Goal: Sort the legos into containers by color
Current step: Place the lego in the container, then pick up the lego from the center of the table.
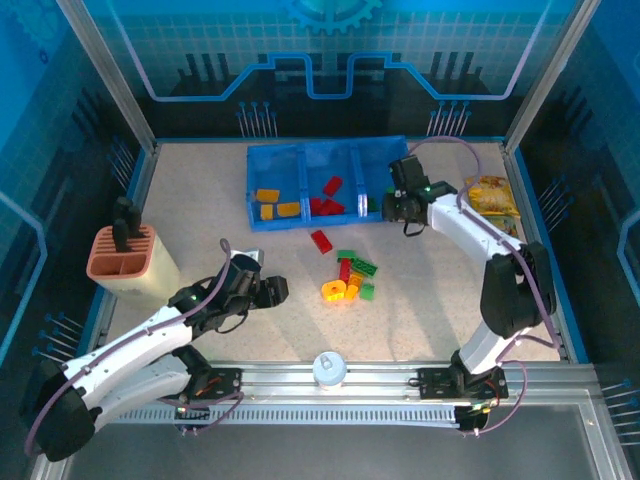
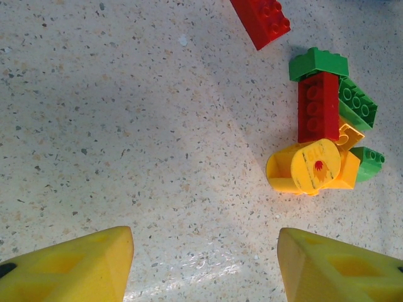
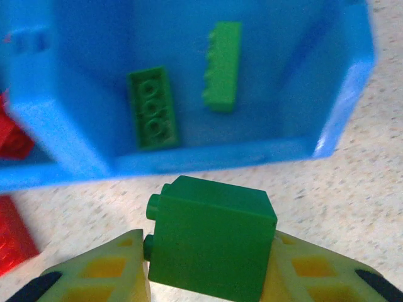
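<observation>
While right gripper point(image 3: 208, 267) holds lego point(image 3: 211, 242), tray rim point(image 3: 208, 162) neighbours.

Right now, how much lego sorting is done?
Yellow bricks, red bricks and two green bricks sit sorted in the tray. The right gripper holds a green brick beside it. A mixed pile and a lone red brick wait on the table; the left gripper is open.
</observation>
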Available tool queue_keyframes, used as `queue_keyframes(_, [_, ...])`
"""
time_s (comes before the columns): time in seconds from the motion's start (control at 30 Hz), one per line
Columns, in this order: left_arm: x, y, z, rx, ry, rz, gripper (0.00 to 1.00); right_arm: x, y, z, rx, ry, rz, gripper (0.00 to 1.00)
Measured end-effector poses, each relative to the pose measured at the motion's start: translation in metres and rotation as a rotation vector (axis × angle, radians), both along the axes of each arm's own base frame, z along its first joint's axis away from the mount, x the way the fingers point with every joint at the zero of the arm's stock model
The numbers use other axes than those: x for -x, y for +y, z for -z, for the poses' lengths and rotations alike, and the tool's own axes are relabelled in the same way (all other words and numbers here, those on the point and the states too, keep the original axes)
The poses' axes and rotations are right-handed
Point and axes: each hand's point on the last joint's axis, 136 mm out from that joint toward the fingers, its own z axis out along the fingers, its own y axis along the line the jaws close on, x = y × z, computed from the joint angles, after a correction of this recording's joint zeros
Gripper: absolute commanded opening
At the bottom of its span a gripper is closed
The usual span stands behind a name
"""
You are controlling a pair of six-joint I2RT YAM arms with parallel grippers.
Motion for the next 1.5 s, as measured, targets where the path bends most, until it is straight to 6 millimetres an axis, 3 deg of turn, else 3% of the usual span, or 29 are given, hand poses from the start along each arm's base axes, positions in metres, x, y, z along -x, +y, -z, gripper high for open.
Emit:
queue_keyframes(0.1, [0.001,0.0,-0.002,0.004,-0.004,0.002,0.63,-0.026,-0.005,0.007,-0.003,0.014,0.009,0.4])
queue_keyframes(0.3, [0.003,0.002,-0.006,0.008,-0.017,0.001,0.63,-0.062,0.006,0.021,0.004,0.039,-0.02,0.43])
queue_keyframes(0.37, [0.004,0.004,-0.007,0.005,-0.019,-0.002,0.63,-0.072,0.008,0.024,0.007,0.044,-0.024,0.51])
queue_keyframes(0.43, [0.005,0.005,-0.008,0.002,-0.021,-0.005,0.63,-0.079,0.01,0.026,0.012,0.049,-0.03,0.67])
queue_keyframes(0.6, [0.007,0.007,-0.007,-0.005,-0.016,-0.005,0.63,-0.078,0.01,0.027,0.018,0.054,-0.039,0.73])
queue_keyframes(0.67, [0.007,0.007,-0.007,-0.005,-0.016,-0.005,0.63,-0.07,0.008,0.026,0.02,0.053,-0.039,0.73])
queue_keyframes(0.83, [0.006,0.006,-0.001,-0.018,0.0,-0.003,0.63,-0.027,0.01,0.005,0.006,0.012,-0.084,0.73])
queue_keyframes(1.03, [0.002,0.001,0.01,-0.037,0.028,0.001,0.63,0.03,0.054,-0.019,-0.084,-0.056,-0.276,0.75])
queue_keyframes(1.27, [-0.003,-0.005,0.014,-0.033,0.033,0.007,0.63,0.073,0.091,0.025,-0.105,0.075,-0.328,0.77])
queue_keyframes(1.4, [-0.004,-0.005,0.013,-0.029,0.028,0.007,0.63,0.086,0.109,0.049,-0.095,0.136,-0.296,0.78])
queue_keyframes(1.5, [-0.003,-0.005,0.009,-0.021,0.017,0.007,0.63,0.09,0.114,0.067,-0.077,0.177,-0.259,0.85])
